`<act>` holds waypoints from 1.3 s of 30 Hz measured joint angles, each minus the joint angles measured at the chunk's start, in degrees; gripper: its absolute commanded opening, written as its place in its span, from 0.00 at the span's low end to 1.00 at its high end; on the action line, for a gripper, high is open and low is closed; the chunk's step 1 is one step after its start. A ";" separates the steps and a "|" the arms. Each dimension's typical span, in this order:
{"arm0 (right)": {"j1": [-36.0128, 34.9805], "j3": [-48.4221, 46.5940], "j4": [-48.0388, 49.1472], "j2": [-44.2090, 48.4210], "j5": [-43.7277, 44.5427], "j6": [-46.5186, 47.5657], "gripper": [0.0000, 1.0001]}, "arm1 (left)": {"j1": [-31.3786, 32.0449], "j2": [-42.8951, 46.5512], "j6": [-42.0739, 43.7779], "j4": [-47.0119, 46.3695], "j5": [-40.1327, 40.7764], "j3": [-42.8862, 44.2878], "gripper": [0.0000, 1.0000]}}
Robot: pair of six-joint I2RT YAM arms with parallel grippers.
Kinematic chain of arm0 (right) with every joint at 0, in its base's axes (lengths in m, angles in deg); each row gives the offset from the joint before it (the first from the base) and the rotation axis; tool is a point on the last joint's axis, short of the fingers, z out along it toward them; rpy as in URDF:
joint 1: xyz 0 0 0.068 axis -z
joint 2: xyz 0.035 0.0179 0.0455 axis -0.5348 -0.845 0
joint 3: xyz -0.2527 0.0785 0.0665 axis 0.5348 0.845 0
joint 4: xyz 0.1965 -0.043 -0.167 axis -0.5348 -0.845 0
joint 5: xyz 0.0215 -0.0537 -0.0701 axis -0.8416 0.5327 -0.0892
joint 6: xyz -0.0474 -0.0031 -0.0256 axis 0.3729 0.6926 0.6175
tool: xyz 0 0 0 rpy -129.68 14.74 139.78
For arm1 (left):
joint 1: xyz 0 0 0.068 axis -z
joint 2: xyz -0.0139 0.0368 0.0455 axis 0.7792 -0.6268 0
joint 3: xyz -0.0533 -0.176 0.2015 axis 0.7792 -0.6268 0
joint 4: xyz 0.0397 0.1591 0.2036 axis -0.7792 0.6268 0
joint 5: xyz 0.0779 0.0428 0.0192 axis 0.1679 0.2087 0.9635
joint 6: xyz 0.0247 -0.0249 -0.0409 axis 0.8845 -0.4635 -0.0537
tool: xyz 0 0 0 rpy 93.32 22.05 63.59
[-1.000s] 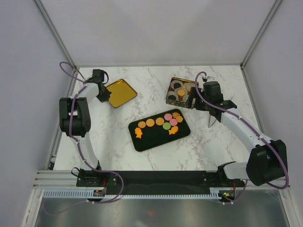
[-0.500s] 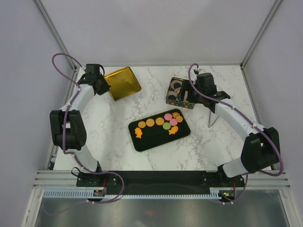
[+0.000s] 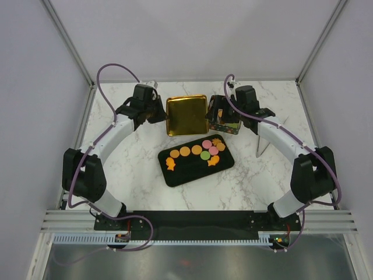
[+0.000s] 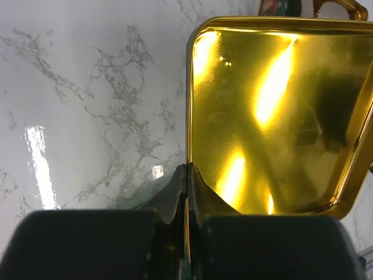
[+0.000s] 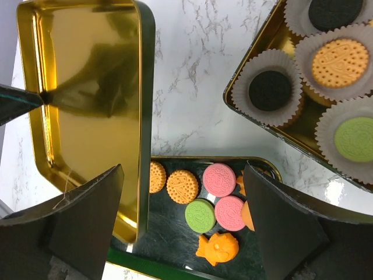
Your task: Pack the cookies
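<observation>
Cookies [image 3: 196,149] are seen in two places. Ten are counted on the one black tray [image 3: 186,172], which lies at the middle of the marble worktop [image 3: 256,175]. These are three round orange ones in a row, two orange fish, two pink, one green, and two more orange at the tray's right end. Four more are shown by the right wrist view in the one open gold tin [image 5: 253,52], each seated in its own white paper cup [image 5: 265,58]: two black, one orange, one green. The rest of the tin is cut off by that view's edge or hidden under the arm. The tin stands near the far edge, right of centre.

One gold lid [image 3: 186,115], its shiny inside turned up, is held near the far edge at the centre, just left of the tin. Its left rim is pinched between the pressed-together jaws of the left gripper [image 4: 187,178]. The right gripper [image 5: 183,175] is placed above the gap between lid and tin, its jaws spread wide with nothing gripped between them.
</observation>
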 measured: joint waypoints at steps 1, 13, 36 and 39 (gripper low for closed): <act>0.00 -0.02 0.42 -0.44 -0.72 -0.04 0.92 | 0.72 0.44 0.15 -0.02 -0.35 -0.02 0.02; -0.02 -0.85 3.17 -2.56 -6.27 -3.78 0.51 | 5.05 1.73 0.66 -5.05 -3.89 -1.86 0.02; 2.19 -20.26 -6.01 -11.78 -8.22 -9.70 0.00 | 15.47 12.92 14.88 -14.75 5.95 -3.10 0.78; 3.98 -24.74 -8.22 -14.43 -9.22 -11.30 0.00 | 23.28 15.69 22.91 -18.69 12.09 -5.51 0.79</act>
